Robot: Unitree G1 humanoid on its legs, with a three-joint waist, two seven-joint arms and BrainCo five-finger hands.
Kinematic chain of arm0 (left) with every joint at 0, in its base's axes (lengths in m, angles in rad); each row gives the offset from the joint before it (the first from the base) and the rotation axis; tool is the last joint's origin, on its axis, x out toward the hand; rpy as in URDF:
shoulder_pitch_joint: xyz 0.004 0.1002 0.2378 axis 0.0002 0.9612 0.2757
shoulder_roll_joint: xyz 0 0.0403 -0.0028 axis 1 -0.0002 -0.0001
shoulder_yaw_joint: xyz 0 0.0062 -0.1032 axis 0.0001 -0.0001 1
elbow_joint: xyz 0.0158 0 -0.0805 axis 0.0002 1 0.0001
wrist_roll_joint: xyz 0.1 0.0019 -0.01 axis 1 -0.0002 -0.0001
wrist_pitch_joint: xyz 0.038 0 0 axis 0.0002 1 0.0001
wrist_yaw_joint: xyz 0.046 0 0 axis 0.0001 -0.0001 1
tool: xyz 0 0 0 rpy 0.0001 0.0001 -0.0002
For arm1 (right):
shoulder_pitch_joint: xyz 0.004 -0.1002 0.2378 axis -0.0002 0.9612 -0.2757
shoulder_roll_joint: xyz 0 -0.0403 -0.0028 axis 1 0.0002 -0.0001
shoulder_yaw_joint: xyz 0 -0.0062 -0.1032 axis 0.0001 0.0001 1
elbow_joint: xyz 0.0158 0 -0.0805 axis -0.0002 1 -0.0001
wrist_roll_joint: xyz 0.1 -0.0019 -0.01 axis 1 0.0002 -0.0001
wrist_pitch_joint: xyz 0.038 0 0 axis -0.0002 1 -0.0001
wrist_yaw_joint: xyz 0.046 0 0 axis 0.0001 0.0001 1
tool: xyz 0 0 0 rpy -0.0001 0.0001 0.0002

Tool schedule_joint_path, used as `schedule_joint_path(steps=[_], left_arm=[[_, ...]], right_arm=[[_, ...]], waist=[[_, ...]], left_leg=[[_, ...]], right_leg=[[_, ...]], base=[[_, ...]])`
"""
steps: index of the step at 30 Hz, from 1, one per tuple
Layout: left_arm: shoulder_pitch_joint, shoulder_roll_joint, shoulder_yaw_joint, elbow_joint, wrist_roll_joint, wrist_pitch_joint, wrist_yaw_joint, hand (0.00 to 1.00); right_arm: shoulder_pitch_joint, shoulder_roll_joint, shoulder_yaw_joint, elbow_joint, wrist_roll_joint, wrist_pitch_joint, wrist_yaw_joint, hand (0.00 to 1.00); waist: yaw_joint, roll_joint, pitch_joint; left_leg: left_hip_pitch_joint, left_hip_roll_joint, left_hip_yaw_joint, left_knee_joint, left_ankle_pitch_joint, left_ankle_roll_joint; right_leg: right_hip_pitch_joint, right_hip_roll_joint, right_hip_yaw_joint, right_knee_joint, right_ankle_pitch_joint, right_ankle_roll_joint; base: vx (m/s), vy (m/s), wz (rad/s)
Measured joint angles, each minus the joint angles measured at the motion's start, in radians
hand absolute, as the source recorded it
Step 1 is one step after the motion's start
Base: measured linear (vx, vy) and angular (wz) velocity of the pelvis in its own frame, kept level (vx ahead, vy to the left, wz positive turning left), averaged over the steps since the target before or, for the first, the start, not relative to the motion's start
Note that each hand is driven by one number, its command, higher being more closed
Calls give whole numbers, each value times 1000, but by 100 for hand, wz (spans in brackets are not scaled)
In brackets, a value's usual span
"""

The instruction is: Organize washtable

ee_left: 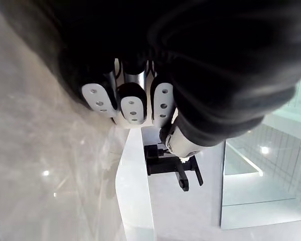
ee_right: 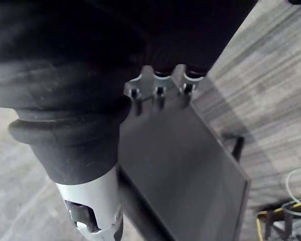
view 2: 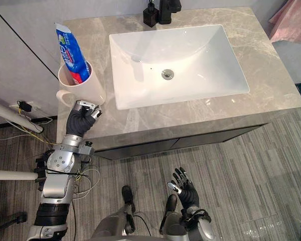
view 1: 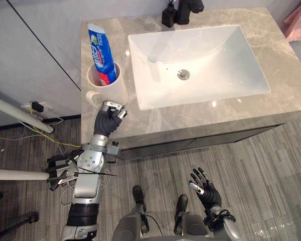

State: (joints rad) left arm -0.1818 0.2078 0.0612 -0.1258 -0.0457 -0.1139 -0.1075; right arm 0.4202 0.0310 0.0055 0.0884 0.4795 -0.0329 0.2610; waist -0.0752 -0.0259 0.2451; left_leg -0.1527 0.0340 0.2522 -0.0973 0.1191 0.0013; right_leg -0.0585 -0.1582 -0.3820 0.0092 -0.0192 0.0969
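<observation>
Holding my left hand (view 1: pixel 109 119) at the front edge of the grey marble counter (view 1: pixel 190 118), I have its fingers curled in with nothing inside them. It sits just beside the white mug (view 1: pixel 106 85), where a blue, red and white toothpaste tube (view 1: pixel 101 50) stands tilted. To the mug's right is the white sink (view 1: pixel 215 55), with a black faucet (view 1: pixel 188 10) behind it. My right hand (view 1: pixel 206 192) hangs low over the striped floor (view 1: pixel 271 170), fingers straight, spread and empty.

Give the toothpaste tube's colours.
Toothpaste tube: mostly blue, red lower end, white top; clearest in left eye view.
</observation>
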Motion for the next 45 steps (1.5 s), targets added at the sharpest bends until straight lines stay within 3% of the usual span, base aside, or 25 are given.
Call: schedule_joint_path(steps=[20, 30, 45], left_arm=[[-194, 48, -23, 163, 19, 42, 28, 100], [-357, 123, -63, 327, 19, 64, 48, 100], [-624, 309, -106, 634, 17, 115, 94, 100]], right_arm=[[5, -14, 9, 1, -1, 7, 0, 0], [13, -40, 49, 3, -1, 14, 0, 0], [60, -47, 74, 3, 4, 14, 0, 0]], waist=[[-2, 0, 0], [-4, -2, -1], [-22, -23, -14]], left_leg=[[0, 1, 4, 0, -3, -5], [6, 2, 23, 1, 0, 0], [-5, 1, 24, 1, 1, 1]], right_leg=[[-4, 0, 5, 0, 4, -3], [-9, -1, 31, -1, 8, 0], [-15, 0, 34, -14, 22, -1]], base=[[0, 0, 0], [7, 3, -6], [0, 0, 0]])
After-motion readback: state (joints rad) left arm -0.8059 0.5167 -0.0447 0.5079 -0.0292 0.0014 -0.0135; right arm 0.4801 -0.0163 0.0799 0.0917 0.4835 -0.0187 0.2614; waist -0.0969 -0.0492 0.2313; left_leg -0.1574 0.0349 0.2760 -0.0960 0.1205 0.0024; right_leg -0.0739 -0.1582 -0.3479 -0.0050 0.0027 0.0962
